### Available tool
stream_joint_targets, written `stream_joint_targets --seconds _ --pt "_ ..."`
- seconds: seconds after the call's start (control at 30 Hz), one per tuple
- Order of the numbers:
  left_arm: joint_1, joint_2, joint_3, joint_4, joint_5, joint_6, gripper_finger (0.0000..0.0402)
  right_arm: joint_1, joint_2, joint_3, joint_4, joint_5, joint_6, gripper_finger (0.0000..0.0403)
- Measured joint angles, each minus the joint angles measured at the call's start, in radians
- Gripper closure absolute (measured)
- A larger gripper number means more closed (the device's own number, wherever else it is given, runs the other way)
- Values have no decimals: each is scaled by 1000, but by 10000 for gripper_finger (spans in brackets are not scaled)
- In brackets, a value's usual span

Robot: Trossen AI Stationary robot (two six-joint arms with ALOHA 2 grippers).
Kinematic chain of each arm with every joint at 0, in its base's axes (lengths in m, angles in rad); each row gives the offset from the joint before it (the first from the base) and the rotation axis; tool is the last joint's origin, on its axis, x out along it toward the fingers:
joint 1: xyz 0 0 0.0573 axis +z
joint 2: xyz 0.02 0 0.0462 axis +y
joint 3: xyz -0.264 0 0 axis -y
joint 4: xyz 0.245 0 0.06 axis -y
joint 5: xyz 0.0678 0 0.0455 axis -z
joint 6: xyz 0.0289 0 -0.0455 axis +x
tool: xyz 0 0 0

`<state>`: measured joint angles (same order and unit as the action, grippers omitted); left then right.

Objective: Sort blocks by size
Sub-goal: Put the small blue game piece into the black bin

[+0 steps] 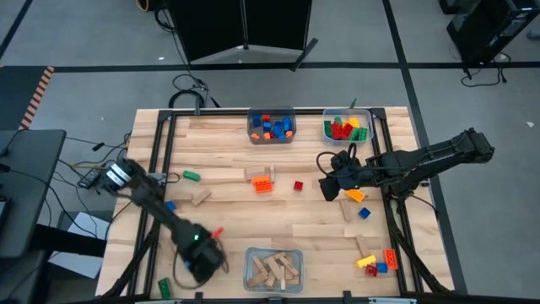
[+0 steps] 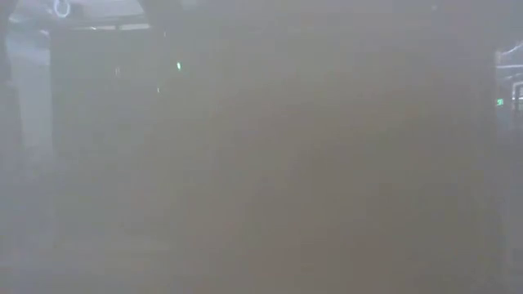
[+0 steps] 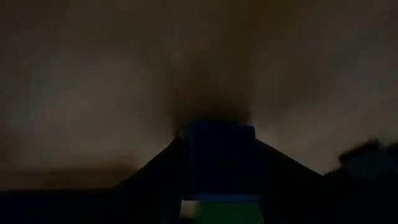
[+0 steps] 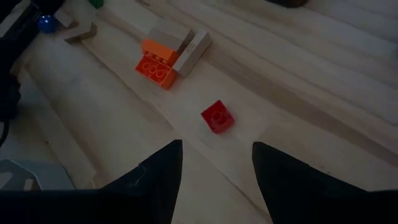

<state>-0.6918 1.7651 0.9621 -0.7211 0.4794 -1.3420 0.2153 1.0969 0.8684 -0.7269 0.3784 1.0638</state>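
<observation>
Three bins [image 1: 271,125] part filled; loose blocks [image 1: 263,184] remain. Left gripper [image 3: 221,186] grasps a blue block [image 3: 221,158]; right gripper [image 4: 216,163] released above a red block [image 4: 217,117]

Overhead view evenly bright, low view fogged grey, wrist views dim, left one blurred

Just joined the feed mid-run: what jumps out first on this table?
Three clear bins catch the eye: orange and blue bricks and red and green bricks at the far edge, tan wooden blocks at the near edge. Loose pieces litter the middle, where the right gripper hovers open near a small red brick. The left gripper holds a blue brick.
</observation>
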Motion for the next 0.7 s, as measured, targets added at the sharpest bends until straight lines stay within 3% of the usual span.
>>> stream_joint_targets --seconds 0.2,0.4,0.7 --pt "204 -132 0 -197 -132 256 239 0 18 0 0 47 13 194" --pt "493 -236 22 -270 -250 558 239 -2 48 0 31 51 77 194" --pt "893 -241 297 -274 -401 1036 239 -2 97 0 61 51 85 195"
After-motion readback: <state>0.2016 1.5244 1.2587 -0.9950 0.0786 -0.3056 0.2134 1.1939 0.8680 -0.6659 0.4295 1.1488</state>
